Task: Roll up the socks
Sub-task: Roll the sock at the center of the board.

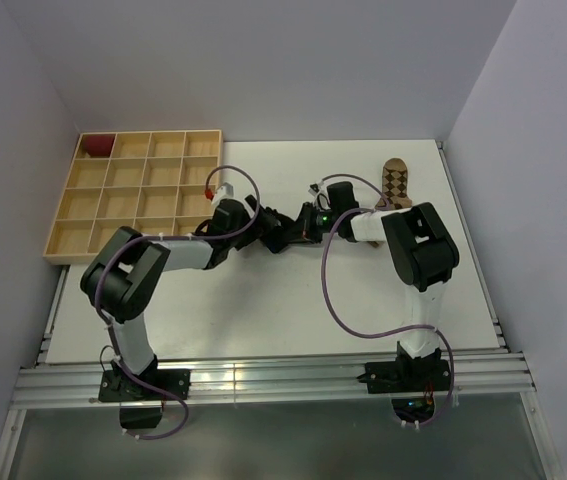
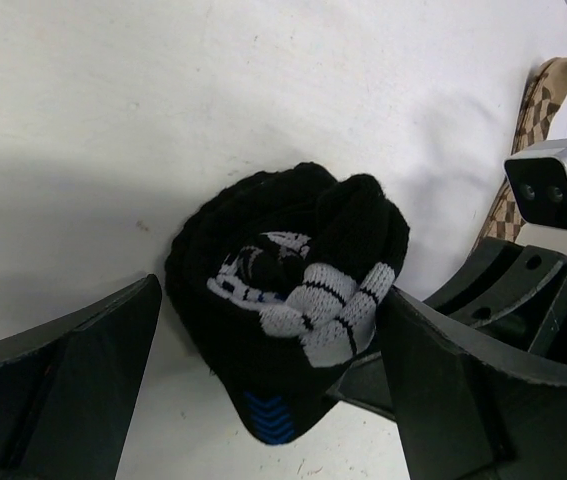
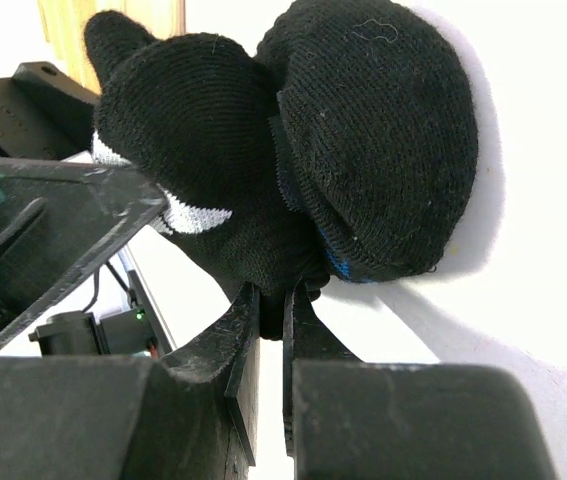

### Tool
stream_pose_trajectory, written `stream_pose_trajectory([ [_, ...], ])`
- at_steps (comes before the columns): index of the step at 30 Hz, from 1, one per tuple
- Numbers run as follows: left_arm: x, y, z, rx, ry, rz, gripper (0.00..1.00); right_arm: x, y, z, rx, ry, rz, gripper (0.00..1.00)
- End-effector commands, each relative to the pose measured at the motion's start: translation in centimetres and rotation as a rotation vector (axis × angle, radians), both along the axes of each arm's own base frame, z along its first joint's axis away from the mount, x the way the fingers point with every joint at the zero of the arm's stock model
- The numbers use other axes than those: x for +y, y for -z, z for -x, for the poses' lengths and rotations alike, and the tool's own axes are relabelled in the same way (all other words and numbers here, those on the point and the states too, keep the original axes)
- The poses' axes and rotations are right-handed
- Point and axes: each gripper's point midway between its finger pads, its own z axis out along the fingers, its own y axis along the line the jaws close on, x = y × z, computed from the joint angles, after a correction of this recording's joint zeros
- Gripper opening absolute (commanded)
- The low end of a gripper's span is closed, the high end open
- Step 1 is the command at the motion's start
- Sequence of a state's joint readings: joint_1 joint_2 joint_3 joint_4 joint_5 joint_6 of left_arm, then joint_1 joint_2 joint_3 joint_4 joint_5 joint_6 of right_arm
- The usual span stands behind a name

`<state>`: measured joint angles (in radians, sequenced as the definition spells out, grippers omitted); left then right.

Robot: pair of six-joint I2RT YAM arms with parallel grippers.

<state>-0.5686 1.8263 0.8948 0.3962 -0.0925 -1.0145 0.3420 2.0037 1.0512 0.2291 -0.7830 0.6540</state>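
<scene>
Socks [image 2: 293, 290]: black rolled bundle on the desk [image 1: 263, 300], mid-width, nearer the far edge | right gripper [image 3: 271, 305]: clenched on a fold at the bundle's edge | left gripper [image 2: 268, 300]: released, jaws flanking the bundle, striped end facing its camera | you have both arms at it; the left need only close straight across.

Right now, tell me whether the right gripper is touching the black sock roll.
Touching. The right wrist view shows the right gripper closed on a fold at the edge of the black sock roll.
</scene>
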Motion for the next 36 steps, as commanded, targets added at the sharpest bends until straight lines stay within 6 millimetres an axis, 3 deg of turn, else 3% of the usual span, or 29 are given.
stream_pose_trajectory([
  [1,-0.8,0.6,-1.0,0.005,0.018,-0.015,0.93,-0.9,3.4,0.6,0.083,0.025,0.09,0.0],
  [6,-0.5,4.0,-0.4,0.107,0.011,-0.073,0.79,-1.1,3.4,0.8,0.066,0.027,0.107,0.0],
  [7,-0.3,4.6,-0.1,0.133,0.012,-0.085,0.68,-1.2,2.9,0.7,0.045,0.024,0.112,0.0],
  [8,-0.2,5.4,0.2,0.157,0.013,-0.099,0.63,-1.1,2.6,0.7,0.028,0.02,0.116,0.02],
  [11,0.2,6.6,1.2,0.213,0.029,-0.136,0.44,-1.4,1.3,0.5,-0.056,0.029,0.139,0.17],
  [12,0.3,6.9,1.4,0.223,0.034,-0.15,0.4,-1.5,1.2,0.8,-0.074,0.031,0.155,0.28],
  [14,0.6,7.3,2.3,0.252,0.048,-0.204,0.39,-1.8,-0.7,0.1,-0.193,0.055,0.187,0.38],
  [15,0.6,7.2,2.5,0.261,0.051,-0.219,0.38,-2.1,-0.6,0.7,-0.218,0.06,0.21,0.45],
  [16,0.8,7.3,2.9,0.271,0.053,-0.238,0.38,-2.3,-2.3,0.5,-0.303,0.066,0.219,0.49],
  [17,0.8,7.4,3.6,0.284,0.063,-0.262,0.37,-3.1,-2.9,-0.4,-0.372,0.125,0.269,0.53],
  [18,1.1,7.7,4.5,0.314,0.071,-0.287,0.37,-3.7,-2.5,0.2,-0.401,0.133,0.303,0.58],
  [19,1.0,7.6,4.8,0.32,0.079,-0.295,0.36,-3.6,-4.2,0.3,-0.499,0.133,0.329,0.6],
  [21,1.0,7.6,6.0,0.351,0.096,-0.325,0.36,-4.6,-5.6,0.1,-0.622,0.188,0.408,0.66],
  [23,0.9,7.3,6.7,0.364,0.108,-0.34,0.36,-3.3,-6.4,1.0,-0.749,0.142,0.462,0.7],
  [24,1.0,7.2,7.1,0.376,0.115,-0.357,0.36,-3.6,-6.6,1.1,-0.804,0.144,0.509,0.71],
  [26,0.8,6.8,7.5,0.38,0.124,-0.366,0.36,-2.0,-6.9,2.1,-0.87,0.113,0.508,0.73],
  [32,0.8,5.7,8.1,0.404,0.131,-0.37,0.37,0.2,-6.3,3.0,-0.953,0.046,0.565,0.74],
  [36,0.4,5.3,7.8,0.41,0.145,-0.374,0.37,1.9,-4.7,3.9,-0.969,-0.001,0.602,0.74],
])
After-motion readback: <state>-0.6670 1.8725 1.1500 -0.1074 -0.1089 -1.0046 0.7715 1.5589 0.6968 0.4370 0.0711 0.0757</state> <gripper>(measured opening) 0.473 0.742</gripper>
